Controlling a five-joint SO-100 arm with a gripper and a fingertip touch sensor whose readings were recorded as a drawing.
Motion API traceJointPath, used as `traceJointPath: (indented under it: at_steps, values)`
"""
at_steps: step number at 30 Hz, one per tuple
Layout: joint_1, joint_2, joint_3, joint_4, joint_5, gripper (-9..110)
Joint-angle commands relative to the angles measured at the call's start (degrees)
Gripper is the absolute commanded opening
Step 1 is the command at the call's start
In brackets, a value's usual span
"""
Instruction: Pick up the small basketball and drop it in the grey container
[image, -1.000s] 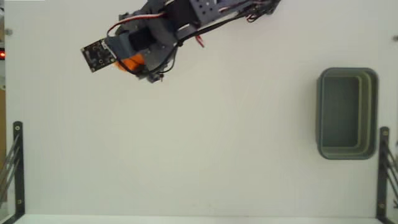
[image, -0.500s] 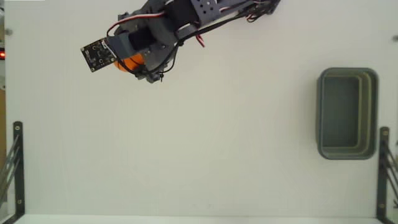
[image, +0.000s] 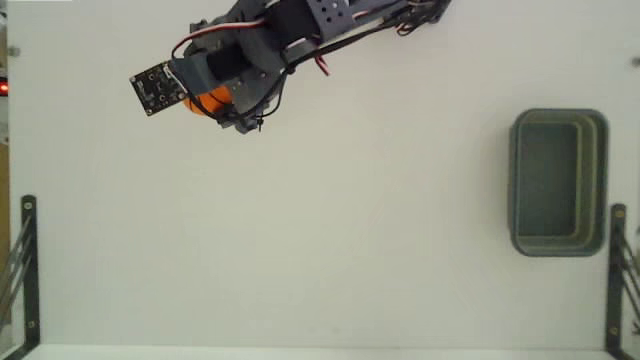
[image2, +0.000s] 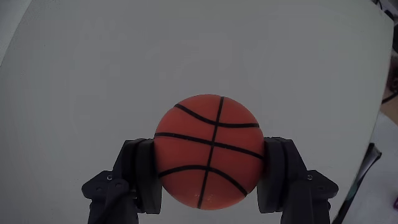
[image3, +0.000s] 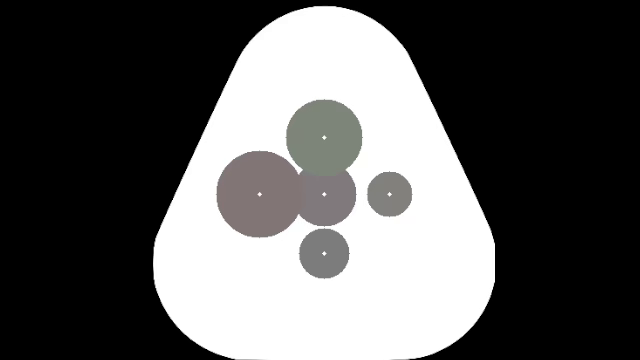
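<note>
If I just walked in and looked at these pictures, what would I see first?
First, the orange ball with black lines, filling the middle of the wrist view, squeezed between the tool's two dark fingers. In the fixed view, that arm reaches in at the top left, the ball only an orange speck under it. Far off on the right edge of the white table sits the grey bin, with nothing in it.
</note>
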Motion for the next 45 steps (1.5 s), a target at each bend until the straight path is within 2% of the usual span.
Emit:
traceJointPath:
  at_steps: [1, 18, 45]
  values:
    - [-2.0, 1.0, -2.8, 1.0, 0.2, 86]
    - [-20.1, -1.5, -6.0, 1.7, 0.2, 86]
    - [-63.5, -7.5, -13.8, 3.5, 0.2, 86]
